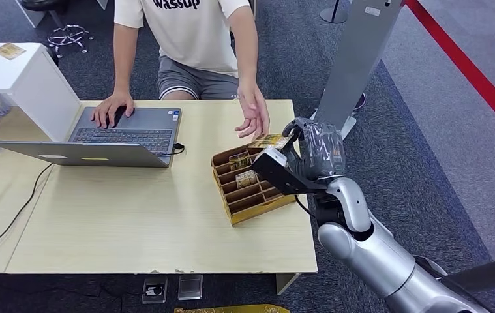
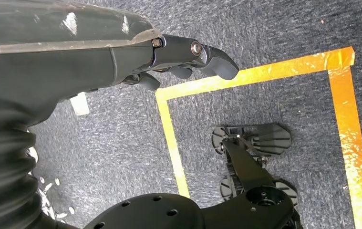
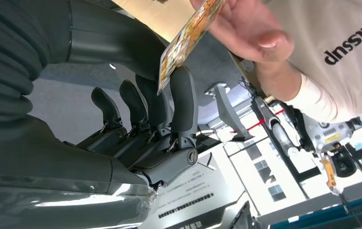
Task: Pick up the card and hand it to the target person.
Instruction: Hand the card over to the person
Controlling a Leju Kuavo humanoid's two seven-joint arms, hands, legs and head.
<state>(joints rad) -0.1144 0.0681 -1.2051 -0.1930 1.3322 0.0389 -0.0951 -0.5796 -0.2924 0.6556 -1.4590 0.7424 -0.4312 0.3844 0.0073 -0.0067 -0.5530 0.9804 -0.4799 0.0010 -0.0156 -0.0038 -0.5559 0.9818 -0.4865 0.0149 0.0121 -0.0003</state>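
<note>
A gold patterned card (image 3: 188, 43) is pinched between the thumb and a finger of my right hand (image 3: 169, 114). In the head view my right hand (image 1: 310, 153) holds the card (image 1: 267, 139) out over the far end of the card tray (image 1: 264, 212). The seated person's hand (image 1: 254, 116) reaches down to it. The person's fingers (image 3: 245, 33) lie against the card's far end; I cannot tell whether they grip it. My left hand (image 2: 188, 57) hangs over the carpet with nothing in it.
The brown tray has slots holding several more cards (image 1: 244, 177). An open laptop (image 1: 124, 134) lies at the table's far left with the person's other hand (image 1: 111, 107) on it. A white box (image 1: 16, 78) and a grey stand (image 1: 362, 52) flank the table.
</note>
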